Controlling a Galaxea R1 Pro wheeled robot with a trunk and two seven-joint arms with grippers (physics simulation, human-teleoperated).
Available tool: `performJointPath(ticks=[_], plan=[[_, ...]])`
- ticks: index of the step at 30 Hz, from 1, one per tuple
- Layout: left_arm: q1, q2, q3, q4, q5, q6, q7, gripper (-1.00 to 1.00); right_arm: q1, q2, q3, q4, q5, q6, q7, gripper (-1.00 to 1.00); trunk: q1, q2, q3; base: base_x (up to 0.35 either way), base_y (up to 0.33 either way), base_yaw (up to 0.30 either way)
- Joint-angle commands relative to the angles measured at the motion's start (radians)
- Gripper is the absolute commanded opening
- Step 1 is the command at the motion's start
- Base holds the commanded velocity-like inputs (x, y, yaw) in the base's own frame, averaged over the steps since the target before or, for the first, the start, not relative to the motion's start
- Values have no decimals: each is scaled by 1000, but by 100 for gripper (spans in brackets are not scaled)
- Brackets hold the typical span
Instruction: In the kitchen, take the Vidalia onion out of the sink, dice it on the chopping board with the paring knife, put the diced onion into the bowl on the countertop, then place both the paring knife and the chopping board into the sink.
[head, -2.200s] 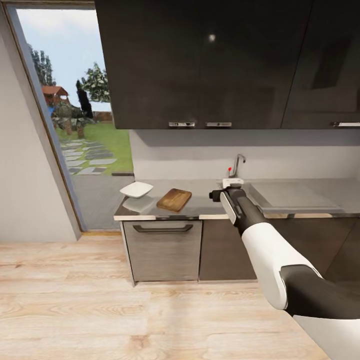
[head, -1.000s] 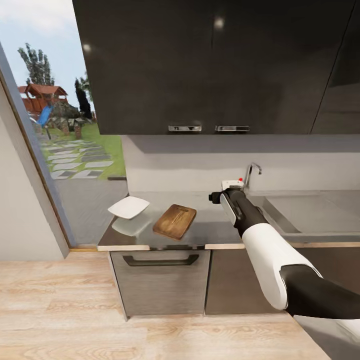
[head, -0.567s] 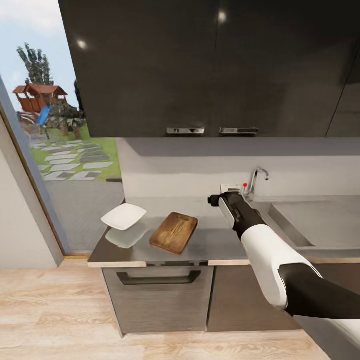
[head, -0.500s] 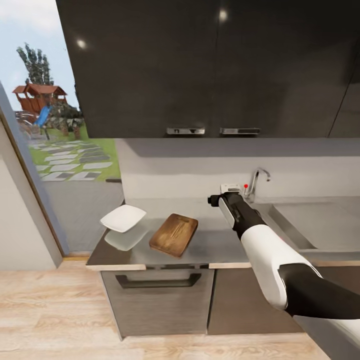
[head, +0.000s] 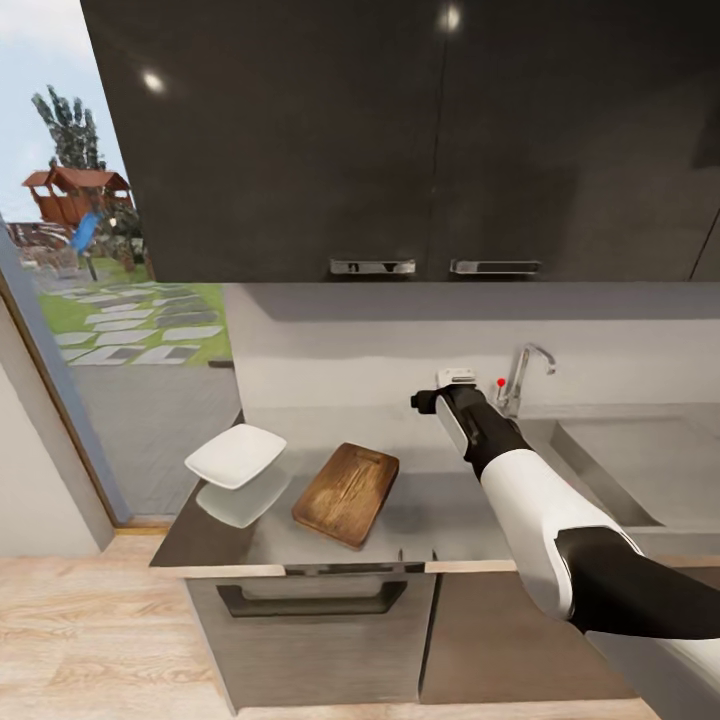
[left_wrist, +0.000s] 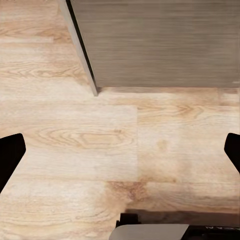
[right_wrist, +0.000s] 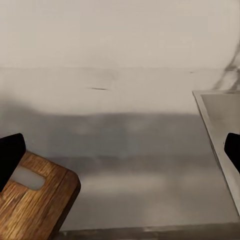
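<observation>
camera's rolled closer to the smooth grey surface (head: 430, 500), brown wooden chopping board (head: 346, 493) beside white squarish bowl (head: 235, 455), steel sink (head: 600, 470) right, right claw (head: 455, 385) wide open, empty, left claw (left_wrist: 120, 150) same, over wooden floor (left_wrist: 75, 145)

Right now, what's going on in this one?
The robot faces the countertop with its right arm stretched out over it, right gripper open and empty. The chopping board and the bowl lie untouched left of the sink. The left gripper hangs open above the wooden floor.
</observation>
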Motion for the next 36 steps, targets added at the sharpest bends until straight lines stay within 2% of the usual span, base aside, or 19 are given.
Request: performJointPath(ticks=[1,6,7,11,12,15,27,36], plan=[[0,0,1,-2,2,-1,0,100,-1,0,2,-1,0,6,2,100,1,-2,-2,30,0,0],[0,0,1,-2,2,-1,0,100,-1,1,11,33,2,7,9,100,1,-2,-2,13,0,0],[0,0,1,-2,2,-1,0,100,-1,1,46,49,4,6,12,100,1,-2,-2,3,0,0],[0,0,0,-2,2,-1,0,100,-1,3,122,63,5,4,51,100,1,-2,-2,1,0,0],[0,0,0,-2,2,-1,0,100,-1,3,129,67,5,4,67,100,1,-2,-2,0,0,0],[0,0,0,-2,2,-1,0,100,-1,2,138,74,6,4,96,100,1,-2,-2,0,0,0],[0,0,1,-2,2,-1,0,100,-1,0,142,80,7,2,107,100,1,-2,-2,6,0,0],[0,0,1,-2,2,-1,0,100,-1,-1,142,100,5,-1,130,100,1,-2,-2,177,37,0]])
